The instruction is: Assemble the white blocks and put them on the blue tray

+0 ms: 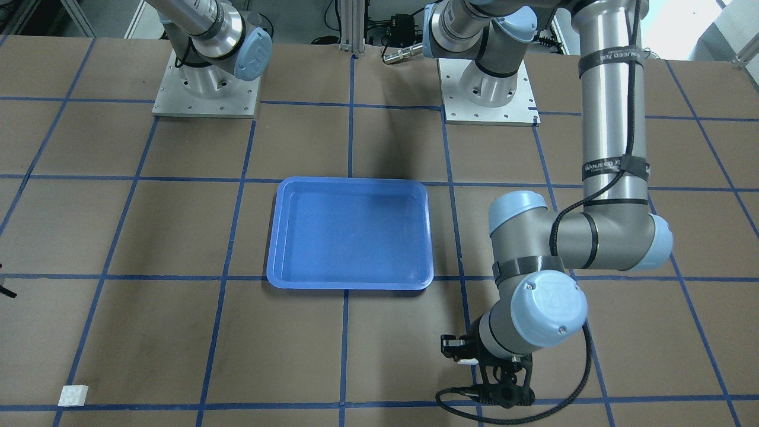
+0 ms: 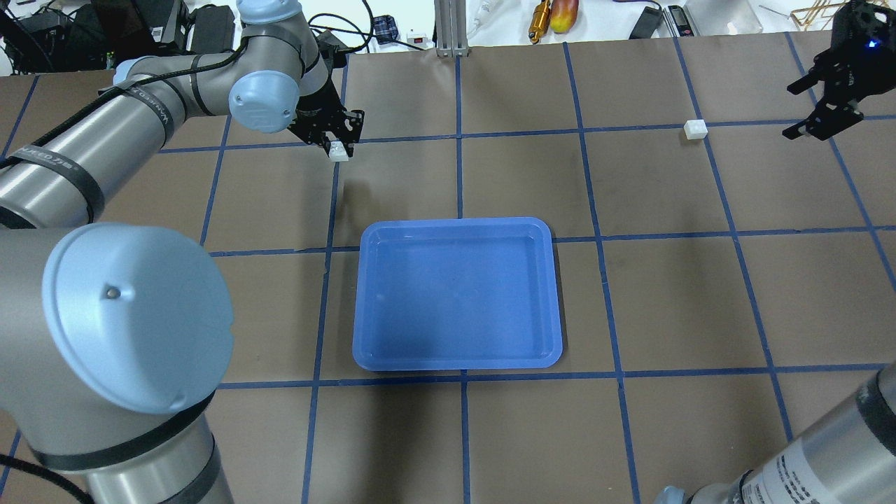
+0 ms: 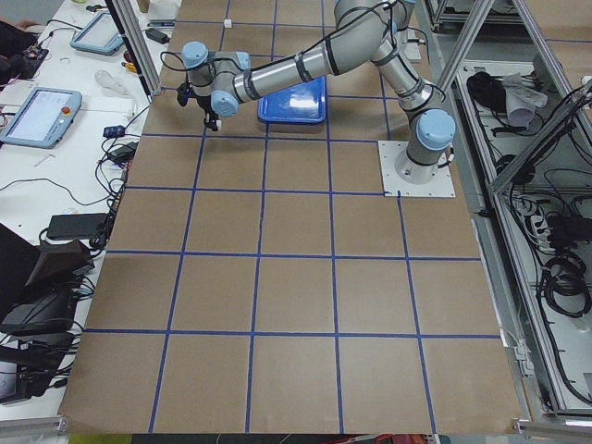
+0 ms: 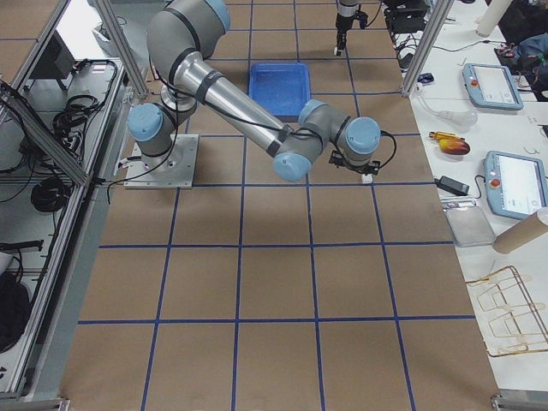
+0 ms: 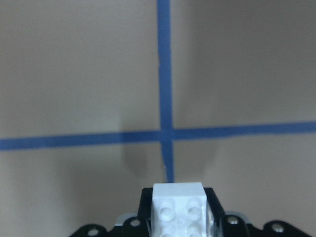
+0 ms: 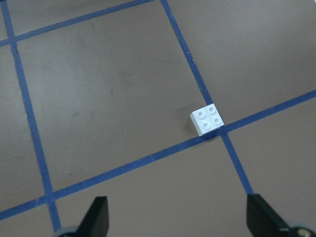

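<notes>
Left claw [image 2: 339, 142] is closed on 1 white block [image 5: 178, 206], gripped at the very fingertips with the studs facing the wrist camera. It seems lifted off the table [image 2: 665, 301]. Right claw [image 6: 178, 217] is wide open and holds nothing.

Risks:
- The tip-only grip could let the held block slip or tilt when the 2 blocks are pressed together.
- The loose block [image 6: 207, 119] sits turned against the right fingers, so an off-centre close could shove or twist it.
- Misaligned studs would stop the join.

The loose block lies on a tape crossing [image 6: 223, 136], ahead of the right claw, right of centre and not between the fingers. The blue tray [image 2: 455, 301] is mid-table and empty, well apart from both blocks.
</notes>
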Robot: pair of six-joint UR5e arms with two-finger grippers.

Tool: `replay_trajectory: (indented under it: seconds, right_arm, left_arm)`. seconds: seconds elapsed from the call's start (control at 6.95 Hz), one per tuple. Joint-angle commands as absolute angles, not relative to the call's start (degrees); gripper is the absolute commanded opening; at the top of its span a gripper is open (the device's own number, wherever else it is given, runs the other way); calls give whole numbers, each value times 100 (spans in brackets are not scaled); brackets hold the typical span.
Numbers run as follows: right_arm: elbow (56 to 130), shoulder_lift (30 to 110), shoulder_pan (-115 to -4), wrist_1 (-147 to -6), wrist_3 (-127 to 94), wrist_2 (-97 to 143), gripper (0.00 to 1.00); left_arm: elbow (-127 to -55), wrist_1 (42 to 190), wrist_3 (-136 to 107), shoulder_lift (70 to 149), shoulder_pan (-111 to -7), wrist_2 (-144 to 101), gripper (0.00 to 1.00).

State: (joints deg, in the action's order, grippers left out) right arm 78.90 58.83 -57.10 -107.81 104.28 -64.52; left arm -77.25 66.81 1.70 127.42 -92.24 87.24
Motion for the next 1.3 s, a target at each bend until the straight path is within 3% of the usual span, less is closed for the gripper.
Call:
replay_trajectory:
  seconds: [0.0, 0.43, 0.72, 1.15]
  right_arm:
    - [7184, 4900, -5757, -10837, 10546, -5752, 97]
    - [7031, 4536, -5941, -10837, 11797, -5677, 96]
    - [6761, 4317, -5941, -10619, 12129, -5713, 95]
    - [4997, 3422, -6134, -8644, 12155, -6116, 95]
  left_arm:
    - [-9152, 6654, -365, 11598, -9683, 8544, 23]
    - [-9491, 6381, -2089, 11487, -10843, 8560, 19]
    - [-9999, 5829, -2581, 11462, -11082, 8508, 18]
    - [-10687, 4801, -2593, 11619, -11268, 8499, 18]
